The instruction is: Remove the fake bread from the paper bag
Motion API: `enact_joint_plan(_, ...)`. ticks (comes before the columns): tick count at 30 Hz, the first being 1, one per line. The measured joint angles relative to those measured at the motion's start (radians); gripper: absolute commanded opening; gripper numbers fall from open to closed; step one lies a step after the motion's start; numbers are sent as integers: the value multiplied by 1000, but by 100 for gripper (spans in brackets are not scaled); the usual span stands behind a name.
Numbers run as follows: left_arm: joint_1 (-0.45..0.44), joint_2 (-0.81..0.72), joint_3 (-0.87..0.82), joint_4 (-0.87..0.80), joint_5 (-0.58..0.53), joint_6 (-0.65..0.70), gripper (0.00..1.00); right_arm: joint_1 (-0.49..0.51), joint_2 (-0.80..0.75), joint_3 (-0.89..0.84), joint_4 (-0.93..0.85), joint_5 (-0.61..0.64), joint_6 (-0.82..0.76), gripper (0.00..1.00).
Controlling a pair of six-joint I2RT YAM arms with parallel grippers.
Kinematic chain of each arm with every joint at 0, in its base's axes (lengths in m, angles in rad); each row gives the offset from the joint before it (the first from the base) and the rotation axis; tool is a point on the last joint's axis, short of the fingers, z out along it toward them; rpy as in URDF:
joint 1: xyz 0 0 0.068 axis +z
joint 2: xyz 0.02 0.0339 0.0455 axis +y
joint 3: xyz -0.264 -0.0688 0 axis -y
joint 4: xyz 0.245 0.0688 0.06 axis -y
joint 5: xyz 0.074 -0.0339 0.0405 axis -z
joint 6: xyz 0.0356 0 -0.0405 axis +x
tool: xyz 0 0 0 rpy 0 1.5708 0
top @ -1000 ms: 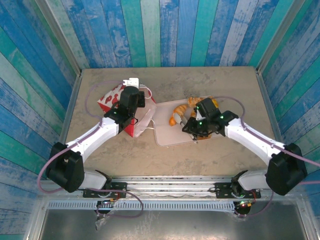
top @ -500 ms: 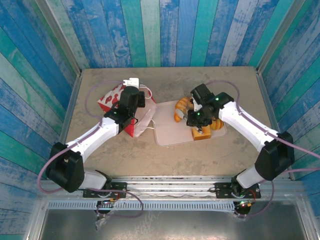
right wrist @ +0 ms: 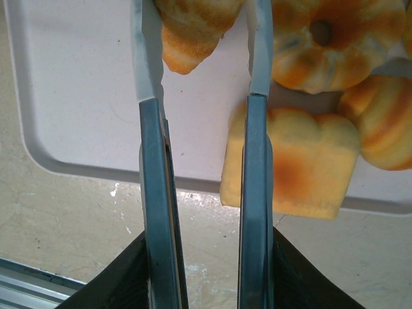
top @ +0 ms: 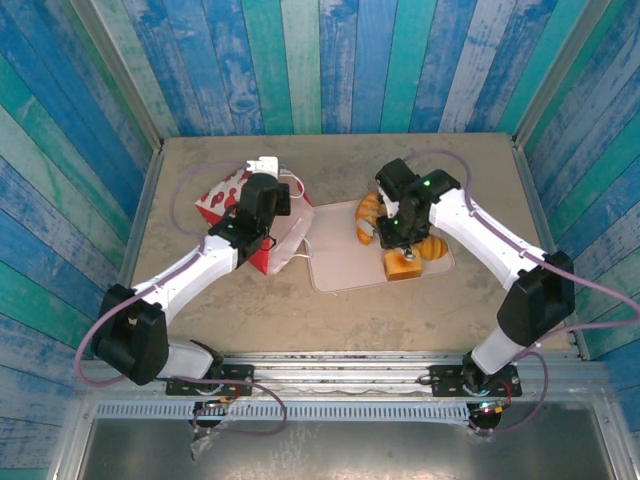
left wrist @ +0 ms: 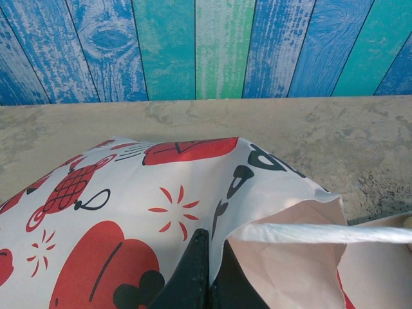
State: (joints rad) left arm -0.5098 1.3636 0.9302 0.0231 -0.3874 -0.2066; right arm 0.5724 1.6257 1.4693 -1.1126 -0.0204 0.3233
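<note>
On my overhead feed the fake bread lies on the pale tray, to the right of the paper bag. The bag sits at the left-back of the table with its mouth turned toward the tray. The right gripper points down over the tray. Its fingers stand a little apart with the tip of a crescent pastry between their ends, and I cannot tell whether they press on it or merely straddle it. A square toast lies just beside the outer face of one finger, overhanging the tray's edge, with a ring-shaped bun beyond it. The right arm rises from its base, elbows out to the right side and reaches back leftward over the tray. The left gripper is closed on the bag's rim beside the mouth, where a thin white handle stretches across the opening. The left arm stretches diagonally from its base to the bag.
</note>
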Motion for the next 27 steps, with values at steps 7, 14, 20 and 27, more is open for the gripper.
enact_joint_plan(7, 0, 0, -3, 6, 1, 0, 0, 6, 63, 43, -24, 37, -28, 43)
enact_joint_plan(14, 0, 0, -6, 7, 1, -1, 0, 12, 127, 85, -54, 77, -42, 47)
enact_joint_plan(20, 0, 0, -6, 7, 1, -1, 0, 14, 172, 127, -63, 95, -59, 53)
enact_joint_plan(27, 0, 0, -6, 7, 1, -1, 0, 17, 191, 137, -65, 101, -66, 57)
